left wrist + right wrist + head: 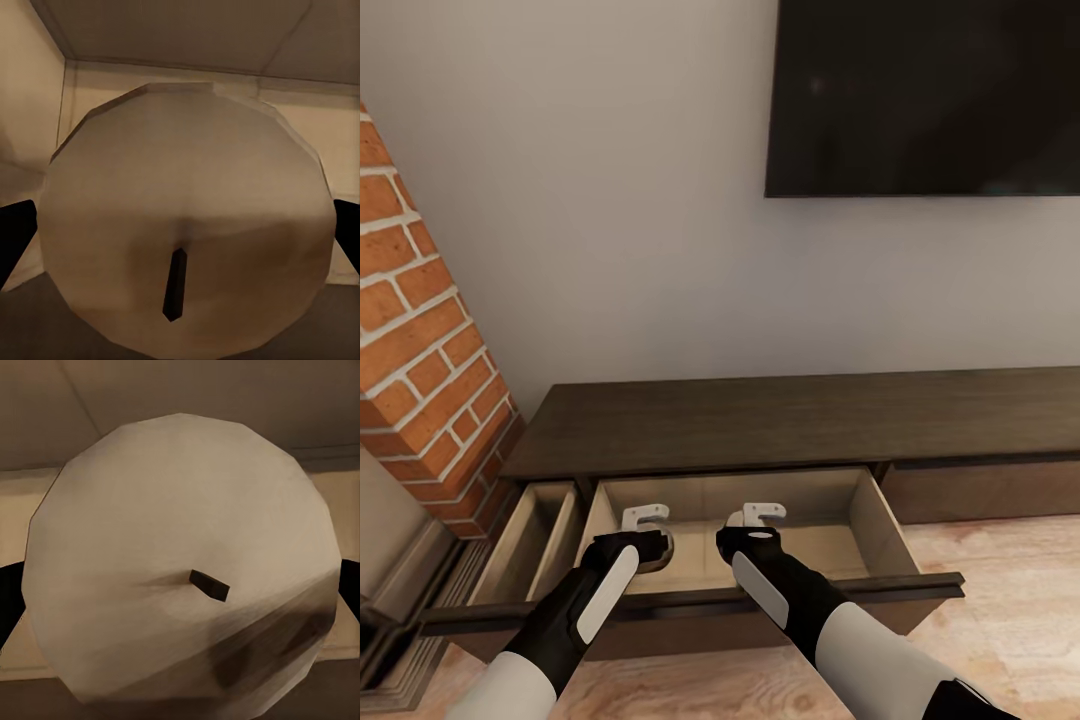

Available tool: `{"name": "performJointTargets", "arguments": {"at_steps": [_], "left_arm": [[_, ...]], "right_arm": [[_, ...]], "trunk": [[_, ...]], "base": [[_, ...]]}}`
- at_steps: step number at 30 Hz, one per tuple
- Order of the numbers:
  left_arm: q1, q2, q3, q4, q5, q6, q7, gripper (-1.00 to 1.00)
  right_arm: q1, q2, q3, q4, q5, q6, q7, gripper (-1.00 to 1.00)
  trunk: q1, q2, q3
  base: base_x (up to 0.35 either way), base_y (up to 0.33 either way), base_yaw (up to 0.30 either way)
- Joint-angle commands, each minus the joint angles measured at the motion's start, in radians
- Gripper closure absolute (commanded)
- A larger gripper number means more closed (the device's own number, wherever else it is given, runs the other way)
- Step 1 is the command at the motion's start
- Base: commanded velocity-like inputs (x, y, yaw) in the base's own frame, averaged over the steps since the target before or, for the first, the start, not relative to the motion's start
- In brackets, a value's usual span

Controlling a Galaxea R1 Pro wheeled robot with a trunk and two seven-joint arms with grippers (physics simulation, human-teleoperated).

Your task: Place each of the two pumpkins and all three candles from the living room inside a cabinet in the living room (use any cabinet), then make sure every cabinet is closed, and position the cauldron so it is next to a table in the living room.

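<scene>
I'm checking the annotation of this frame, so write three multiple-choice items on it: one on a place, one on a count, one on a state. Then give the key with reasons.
1. Where are both grippers?
A. Above the cabinet top
B. Inside the open middle drawer
C. By the television

2. How many candles do the two wrist views show together?
A. None
B. One
C. Two

3. What state is the cabinet's middle drawer in?
A. Pulled open
B. Shut
C. Removed and lying on the floor

Key:
1 B: the left gripper and the right gripper reach down into the drawer of the cabinet.
2 C: one candle sits between the left fingers, another candle between the right.
3 A: its front stands well out from the cabinet and its pale inside shows.
</scene>
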Motion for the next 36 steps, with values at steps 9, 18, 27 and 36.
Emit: {"name": "performJointTargets", "arguments": {"at_steps": [9,18,27,36], "left_arm": [[-0.001,0.000,-0.003,0.000,0.010,0.002,0.010,1.00],[-0.001,0.000,-0.004,0.000,0.010,0.001,0.010,1.00],[-0.001,0.000,-0.003,-0.001,0.010,0.002,0.014,1.00],[-0.001,-0.001,-0.002,-0.001,0.009,0.002,0.019,1.00]], "right_arm": [[-0.001,0.000,0.002,-0.001,-0.006,0.001,0.000,1.00],[-0.001,0.000,0.002,0.000,-0.007,0.001,0.000,1.00],[-0.001,0.000,0.002,0.002,-0.009,0.003,0.001,1.00],[-0.001,0.000,0.002,0.002,-0.009,0.003,0.002,1.00]], "trunk": [[0.000,0.000,-0.001],[0.000,0.000,-0.001],[0.031,-0.056,-0.026],[0.065,-0.119,-0.054]], "base": [[0.094,0.015,0.000],[0.032,0.000,0.000],[0.000,0.000,0.000],[0.000,0.000,0.000]]}}
